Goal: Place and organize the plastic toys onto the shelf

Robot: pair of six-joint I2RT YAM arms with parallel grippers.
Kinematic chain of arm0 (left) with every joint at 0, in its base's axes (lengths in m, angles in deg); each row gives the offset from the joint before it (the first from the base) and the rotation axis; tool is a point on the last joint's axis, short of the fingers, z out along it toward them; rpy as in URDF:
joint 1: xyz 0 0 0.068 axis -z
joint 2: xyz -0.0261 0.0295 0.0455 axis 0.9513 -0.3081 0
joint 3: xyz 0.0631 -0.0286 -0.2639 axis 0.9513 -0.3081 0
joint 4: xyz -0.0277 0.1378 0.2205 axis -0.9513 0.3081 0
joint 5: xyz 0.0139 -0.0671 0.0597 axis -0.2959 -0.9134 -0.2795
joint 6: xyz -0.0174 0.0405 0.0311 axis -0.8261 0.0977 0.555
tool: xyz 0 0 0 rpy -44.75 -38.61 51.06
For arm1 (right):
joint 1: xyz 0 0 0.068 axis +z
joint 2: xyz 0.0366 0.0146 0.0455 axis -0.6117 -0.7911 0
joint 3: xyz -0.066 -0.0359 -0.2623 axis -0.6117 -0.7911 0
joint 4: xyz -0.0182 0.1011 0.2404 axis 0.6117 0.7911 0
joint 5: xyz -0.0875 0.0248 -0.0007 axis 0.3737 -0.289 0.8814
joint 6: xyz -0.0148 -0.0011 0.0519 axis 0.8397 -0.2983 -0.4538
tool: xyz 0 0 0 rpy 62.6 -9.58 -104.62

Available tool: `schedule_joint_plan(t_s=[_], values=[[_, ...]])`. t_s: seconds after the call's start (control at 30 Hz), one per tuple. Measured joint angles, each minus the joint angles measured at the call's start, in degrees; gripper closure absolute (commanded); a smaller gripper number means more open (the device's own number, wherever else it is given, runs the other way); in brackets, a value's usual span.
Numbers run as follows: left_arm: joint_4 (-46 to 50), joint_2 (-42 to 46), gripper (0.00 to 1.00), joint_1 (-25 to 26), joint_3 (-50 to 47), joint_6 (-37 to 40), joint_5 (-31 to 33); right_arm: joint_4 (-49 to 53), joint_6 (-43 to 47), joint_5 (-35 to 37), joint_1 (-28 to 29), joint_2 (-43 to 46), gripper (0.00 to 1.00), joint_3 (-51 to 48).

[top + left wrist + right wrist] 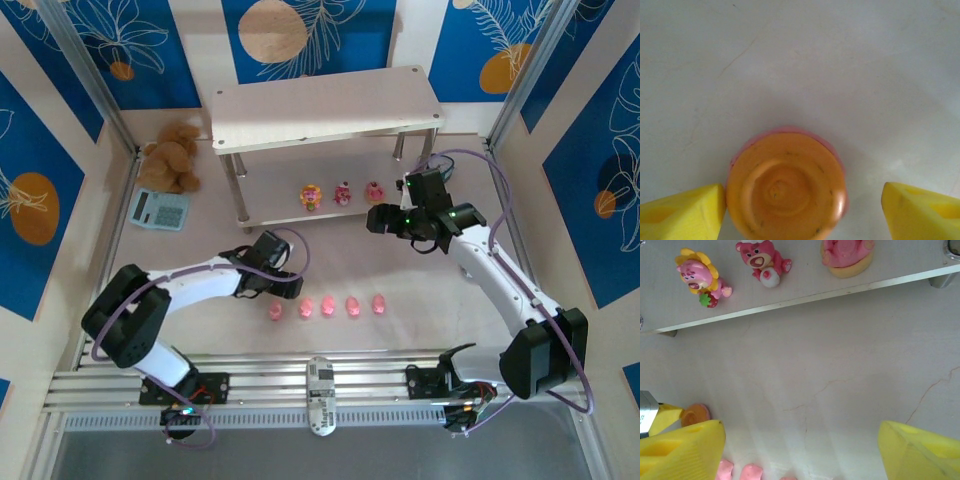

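Beige boards on shiny metal legs make up the shelf [325, 105], which stands beyond both grippers at the far side of the pale table [420, 335]; the right gripper [800, 440] hovers just in front of the shelf's lower board with its yellow fingers [682, 450] spread wide and nothing between them; the left gripper [802, 192] points down at the table, nearer than the right one and off to its left, its jaws parted too; a brown teddy bear [172, 155] and a teal calculator [160, 209] lie beyond the left gripper, off to its left; three pink-and-yellow figures [697, 275] stand in a line on the lower board, beyond the right gripper and off to its left; a row of pink piglets [328, 306] sits on the table just right of the left gripper and nearer than the right one; the flat orange round piece [785, 185] lies on the table between the left gripper's fingers, close against the left one and clear of the other, ungripped.
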Motion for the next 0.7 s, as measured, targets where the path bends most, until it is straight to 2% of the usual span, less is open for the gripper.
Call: schedule_joint_plan(t_s=[0.27, 0.7], values=[[2.16, -1.44, 0.25, 0.0, 1.66, 0.02, 0.39, -1.33, 0.0, -1.97, -1.75, 0.0, 0.19, -0.85], [6.95, -1.16, 0.22, 0.0, 1.73, 0.04, 0.59, -3.39, -0.02, -4.0, -1.81, -1.77, 0.19, -0.87]])
